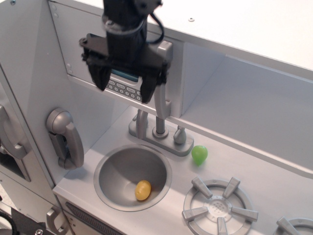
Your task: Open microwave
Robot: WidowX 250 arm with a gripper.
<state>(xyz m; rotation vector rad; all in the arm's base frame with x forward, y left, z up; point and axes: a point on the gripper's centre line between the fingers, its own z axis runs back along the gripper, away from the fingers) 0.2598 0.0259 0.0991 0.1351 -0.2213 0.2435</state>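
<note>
Fingers [125,89] spread, before microwave [98,54] door

matt grey plastic microwave [73,54]; glossy sink bowl [122,169]; black metal hand [124,87].

A single black robot arm is seen entering from the top edge, its dark cylindrical wrist pointed downward. Below the wrist a broad black crossbar is carried, and from its two ends the black gripper [125,87] is hung with its tips directed down. The two fingers [100,78] are held well apart, so the jaws are spread wide and nothing is clasped between them. One finger is seen lower than the other, so the crossbar is slightly tilted. A black cable is looped beside the wrist, above the fingers.
</note>
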